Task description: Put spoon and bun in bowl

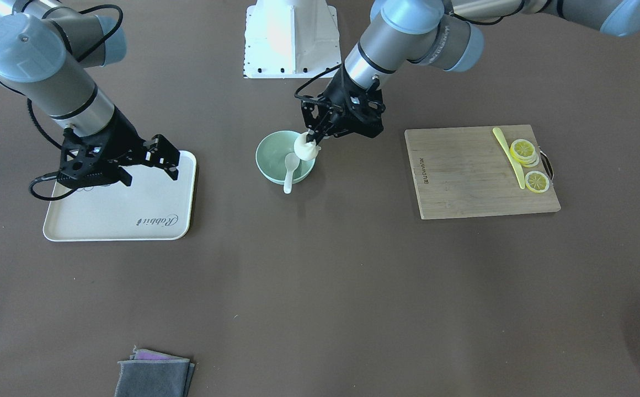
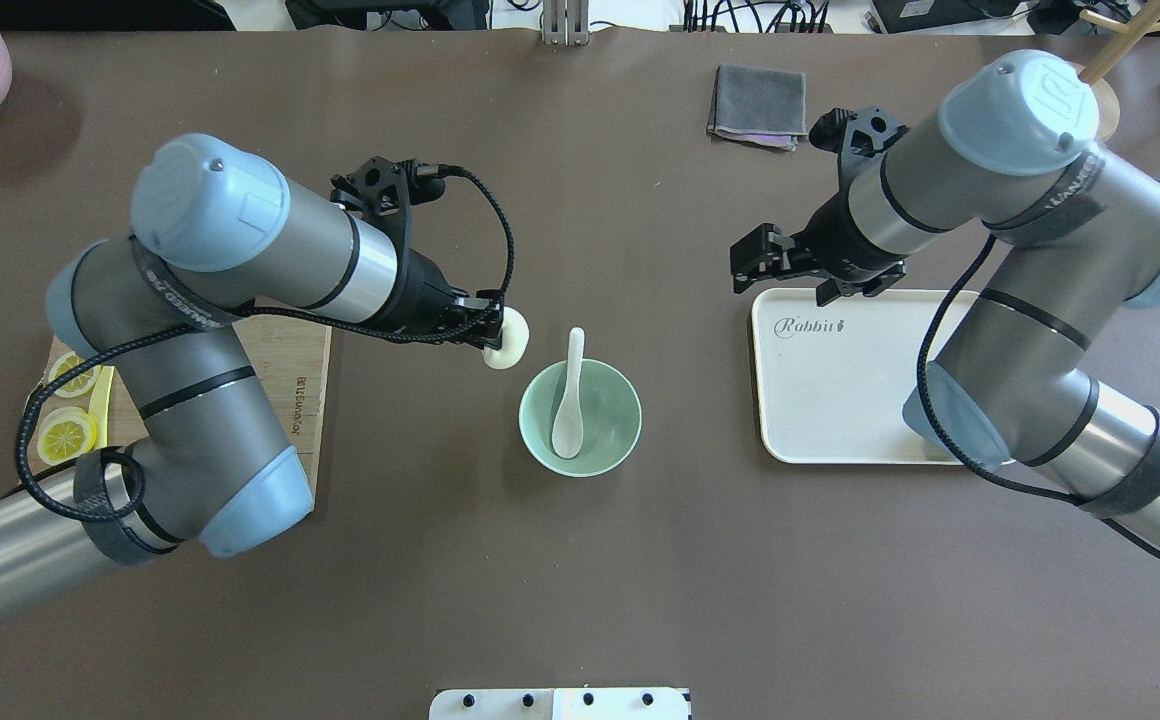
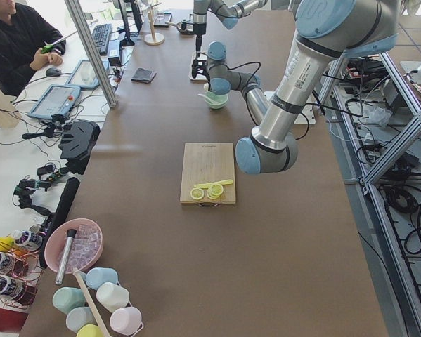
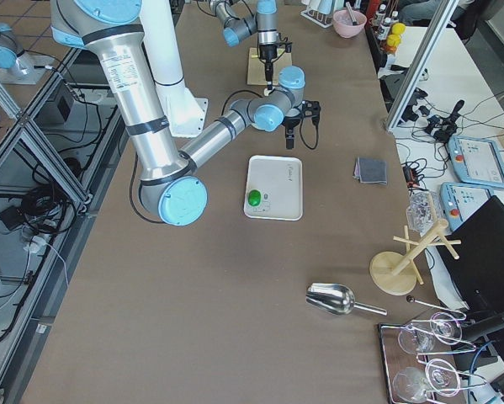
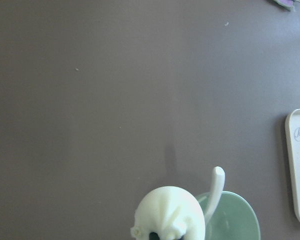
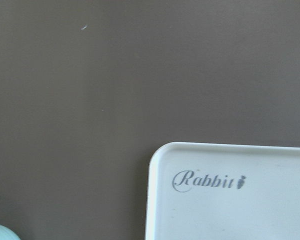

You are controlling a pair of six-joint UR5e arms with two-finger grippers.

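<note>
L gripper (image 2: 493, 333) pinching bun (image 2: 508, 341), I've got it held up off bench (image 2: 580, 600), just beside bowl (image 2: 620, 425) rim, not inside | spoon (image 2: 568, 410) in bowl: scoop down, handle poking over far rim | R gripper (image 2: 746, 268) fingers spread, hovering by tray (image 2: 840, 420) edge

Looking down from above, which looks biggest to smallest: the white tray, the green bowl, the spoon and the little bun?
1. white tray
2. green bowl
3. spoon
4. bun, unsure: the left gripper holds it raised nearer the camera and hides part of it.
</note>
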